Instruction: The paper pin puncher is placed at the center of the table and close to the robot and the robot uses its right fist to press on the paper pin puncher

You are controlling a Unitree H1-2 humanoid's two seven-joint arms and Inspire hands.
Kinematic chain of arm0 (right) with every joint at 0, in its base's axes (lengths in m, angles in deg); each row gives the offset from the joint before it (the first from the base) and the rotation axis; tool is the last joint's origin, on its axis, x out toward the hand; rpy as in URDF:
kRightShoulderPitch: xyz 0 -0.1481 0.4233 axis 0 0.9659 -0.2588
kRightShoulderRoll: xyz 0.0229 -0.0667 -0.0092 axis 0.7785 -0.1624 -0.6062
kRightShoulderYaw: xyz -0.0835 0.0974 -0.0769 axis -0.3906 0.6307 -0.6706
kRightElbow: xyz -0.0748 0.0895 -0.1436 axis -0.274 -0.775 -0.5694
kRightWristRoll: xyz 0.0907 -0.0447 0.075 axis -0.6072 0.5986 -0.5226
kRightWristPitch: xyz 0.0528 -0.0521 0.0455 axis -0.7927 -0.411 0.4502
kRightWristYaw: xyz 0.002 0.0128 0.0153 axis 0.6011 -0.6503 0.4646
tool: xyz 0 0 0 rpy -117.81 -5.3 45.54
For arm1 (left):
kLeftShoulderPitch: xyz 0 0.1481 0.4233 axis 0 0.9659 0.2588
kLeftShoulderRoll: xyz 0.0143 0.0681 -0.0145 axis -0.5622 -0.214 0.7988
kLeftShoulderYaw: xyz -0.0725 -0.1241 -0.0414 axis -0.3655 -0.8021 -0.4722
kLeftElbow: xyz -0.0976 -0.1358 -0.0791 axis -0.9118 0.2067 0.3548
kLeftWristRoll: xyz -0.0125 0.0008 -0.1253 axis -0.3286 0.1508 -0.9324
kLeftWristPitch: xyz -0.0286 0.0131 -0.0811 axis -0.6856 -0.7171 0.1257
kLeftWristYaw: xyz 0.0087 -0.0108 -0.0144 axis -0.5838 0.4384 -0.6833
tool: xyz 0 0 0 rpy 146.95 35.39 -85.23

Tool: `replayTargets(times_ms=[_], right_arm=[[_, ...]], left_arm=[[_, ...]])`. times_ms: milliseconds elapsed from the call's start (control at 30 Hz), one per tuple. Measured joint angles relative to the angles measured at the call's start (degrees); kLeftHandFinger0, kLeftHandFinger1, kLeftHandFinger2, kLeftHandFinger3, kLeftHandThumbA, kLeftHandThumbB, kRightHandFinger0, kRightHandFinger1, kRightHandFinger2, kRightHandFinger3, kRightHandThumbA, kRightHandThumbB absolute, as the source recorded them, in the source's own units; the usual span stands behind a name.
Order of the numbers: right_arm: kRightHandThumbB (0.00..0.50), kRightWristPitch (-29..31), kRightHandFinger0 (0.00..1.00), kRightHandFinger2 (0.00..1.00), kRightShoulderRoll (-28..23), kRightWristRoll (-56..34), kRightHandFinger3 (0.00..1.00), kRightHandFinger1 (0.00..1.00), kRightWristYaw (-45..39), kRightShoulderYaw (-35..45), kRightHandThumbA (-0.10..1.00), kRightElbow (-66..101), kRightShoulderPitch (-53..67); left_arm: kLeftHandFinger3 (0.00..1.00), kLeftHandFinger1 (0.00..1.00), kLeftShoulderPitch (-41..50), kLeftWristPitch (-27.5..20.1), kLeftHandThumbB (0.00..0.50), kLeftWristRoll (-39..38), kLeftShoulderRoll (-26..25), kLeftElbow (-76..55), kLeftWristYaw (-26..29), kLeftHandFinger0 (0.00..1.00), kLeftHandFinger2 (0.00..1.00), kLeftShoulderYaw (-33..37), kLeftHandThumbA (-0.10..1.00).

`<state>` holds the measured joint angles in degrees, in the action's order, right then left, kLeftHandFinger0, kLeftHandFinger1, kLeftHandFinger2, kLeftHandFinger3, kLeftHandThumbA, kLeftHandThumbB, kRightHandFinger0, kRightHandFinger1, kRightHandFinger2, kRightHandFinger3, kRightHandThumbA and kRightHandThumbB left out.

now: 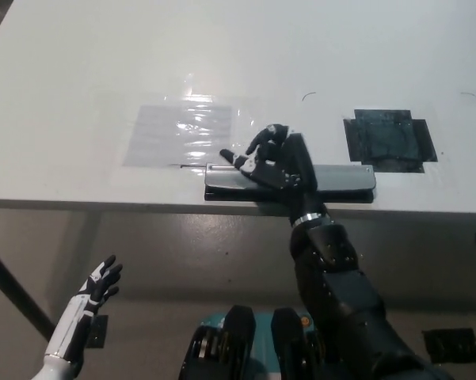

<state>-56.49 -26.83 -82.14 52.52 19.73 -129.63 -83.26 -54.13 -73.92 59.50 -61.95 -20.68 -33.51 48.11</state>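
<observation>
Head view: the paper pin puncher (pixel 333 180) is seen lying along the near edge of the white table (pixel 79 79), at its middle, with the black right hand (pixel 276 157) laid over its lever.

The right hand's fingers are curled but not fully closed, and nothing is gripped. A stiff, fairly heavy metal tool is judged (unlikely to slide), so no grasp is needed; pressure is best put squarely on the long lever's top. The white left hand (pixel 85 305) is held open below the table.
</observation>
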Motion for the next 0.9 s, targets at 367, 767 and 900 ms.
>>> replayTargets(times_ms=[367, 767, 900], right_arm=[[0.272, -7.7, 0.0, 0.0, -2.9, -2.0, 0.0, 0.0, 0.0, 0.0, 1.0, 22.6, 5.0], [0.301, -13.7, 0.0, 0.0, -9.8, -3.8, 0.0, 0.0, 0.3, 0.0, 1.0, 46.1, 17.3], [0.232, -15.2, 0.0, 0.0, -12.7, -4.6, 0.0, 0.0, 0.3, 0.0, 1.0, 54.0, 24.9]], left_arm=[[1.0, 1.0, -0.1, 0.2, 0.179, 0.0, 0.2, 1.0, 0.0, 1.0, 1.0, 0.0, 1.0], [1.0, 1.0, -0.1, 0.5, 0.198, 0.1, 0.2, 1.1, 0.0, 1.0, 1.0, 0.0, 1.0], [1.0, 1.0, -0.2, 0.5, 0.207, 0.1, 0.2, 1.1, 0.0, 1.0, 1.0, 0.0, 1.0]])
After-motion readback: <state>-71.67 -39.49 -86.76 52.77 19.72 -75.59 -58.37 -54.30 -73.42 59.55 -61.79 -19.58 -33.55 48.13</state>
